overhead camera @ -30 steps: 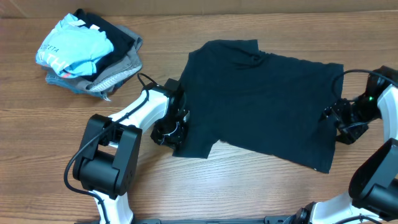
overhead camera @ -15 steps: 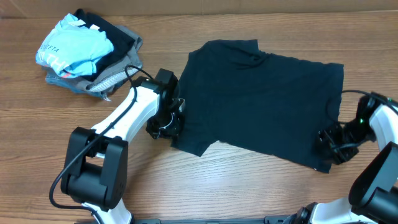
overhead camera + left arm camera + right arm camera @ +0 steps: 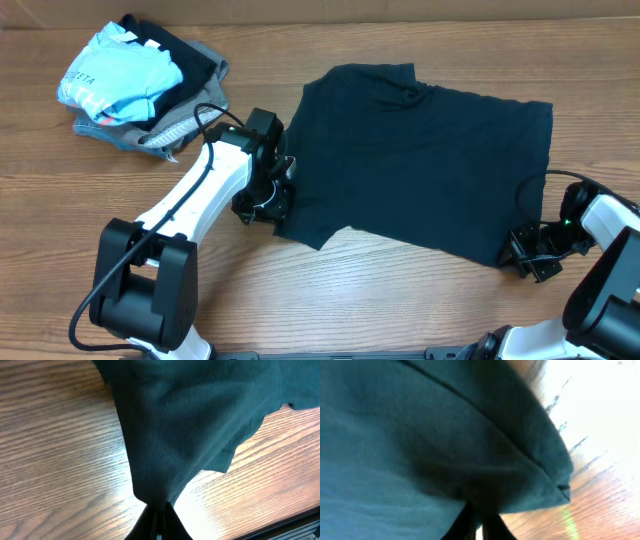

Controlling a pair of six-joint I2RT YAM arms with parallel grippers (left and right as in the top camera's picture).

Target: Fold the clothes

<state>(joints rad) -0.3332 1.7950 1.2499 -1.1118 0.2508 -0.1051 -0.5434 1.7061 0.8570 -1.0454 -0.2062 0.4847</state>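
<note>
The clothes, a dark navy T-shirt (image 3: 420, 160), lie spread flat across the middle and right of the wooden table. My left gripper (image 3: 270, 200) is shut on the shirt's left edge by the sleeve. In the left wrist view the cloth (image 3: 190, 425) rises out of the closed left gripper (image 3: 157, 512) and hangs a little above the wood. My right gripper (image 3: 525, 252) is shut on the shirt's near right corner. In the right wrist view the hemmed cloth (image 3: 420, 435) fills the frame, pinched at the right gripper (image 3: 479, 520).
A pile of other garments sits at the far left corner: a light-blue shirt with white lettering (image 3: 115, 80) on top of grey folded garments (image 3: 190, 118). Bare wood table (image 3: 400, 300) runs along the near side between the arms.
The right gripper has moved from the middle of the shirt's right edge toward the near corner and shut on the cloth. The left arm shifted slightly, still gripping the left edge.
</note>
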